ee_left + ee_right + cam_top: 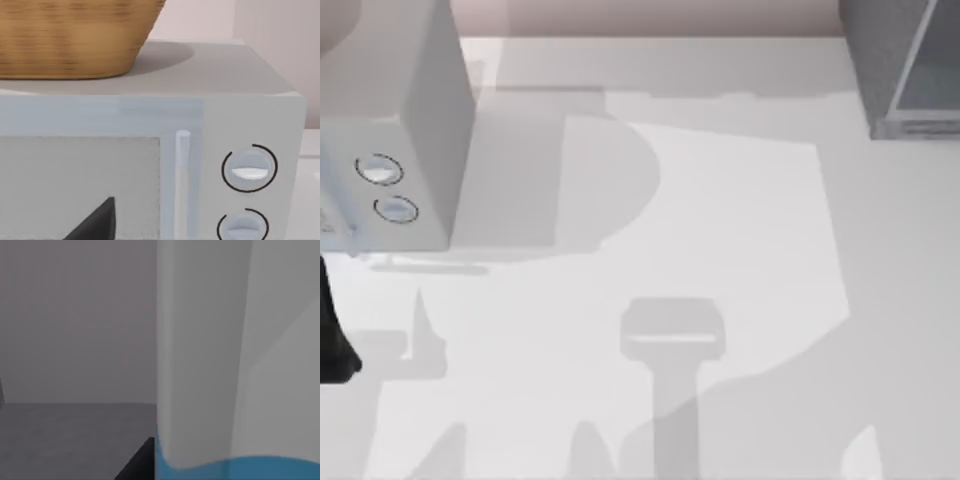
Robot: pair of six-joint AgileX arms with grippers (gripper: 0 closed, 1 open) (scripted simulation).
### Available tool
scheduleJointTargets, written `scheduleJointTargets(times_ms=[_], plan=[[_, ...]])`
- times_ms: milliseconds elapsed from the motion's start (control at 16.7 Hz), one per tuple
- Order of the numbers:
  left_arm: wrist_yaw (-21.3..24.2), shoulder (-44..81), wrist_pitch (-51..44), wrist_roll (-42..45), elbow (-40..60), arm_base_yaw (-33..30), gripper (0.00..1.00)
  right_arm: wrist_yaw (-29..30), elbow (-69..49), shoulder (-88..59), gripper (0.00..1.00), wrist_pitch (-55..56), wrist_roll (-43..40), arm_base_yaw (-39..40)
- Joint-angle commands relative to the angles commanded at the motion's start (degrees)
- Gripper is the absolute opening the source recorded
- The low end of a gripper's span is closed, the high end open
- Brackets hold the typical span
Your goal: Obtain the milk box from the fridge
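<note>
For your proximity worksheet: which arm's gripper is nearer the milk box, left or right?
Right. The right wrist view looks at the milk box from very close, inside a dark grey space. The left arm is at the table's left edge, and its wrist view faces the grey box with dials.

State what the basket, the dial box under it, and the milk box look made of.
Basket: woven wicker, by its tan ribbed weave. Dial box: smooth matte grey casing, likely painted metal or plastic. Milk box: smooth carton, probably coated card, white-grey above blue; this is a rendering.
</note>
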State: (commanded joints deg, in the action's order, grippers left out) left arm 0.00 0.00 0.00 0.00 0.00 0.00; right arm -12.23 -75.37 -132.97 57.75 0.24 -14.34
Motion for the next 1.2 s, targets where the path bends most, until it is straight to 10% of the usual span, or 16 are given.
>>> scheduleJointTargets(times_ms=[420,1200], plan=[[0.00,0.00,0.00,0.00,0.00,0.00,1.00,0.00,0.00,0.00,0.02,0.00,0.00,0.00],[0.00,0.00,0.00,0.00,0.00,0.00,1.00,0.01,-0.59,2.92,0.00,-3.46,0.07,-0.20]])
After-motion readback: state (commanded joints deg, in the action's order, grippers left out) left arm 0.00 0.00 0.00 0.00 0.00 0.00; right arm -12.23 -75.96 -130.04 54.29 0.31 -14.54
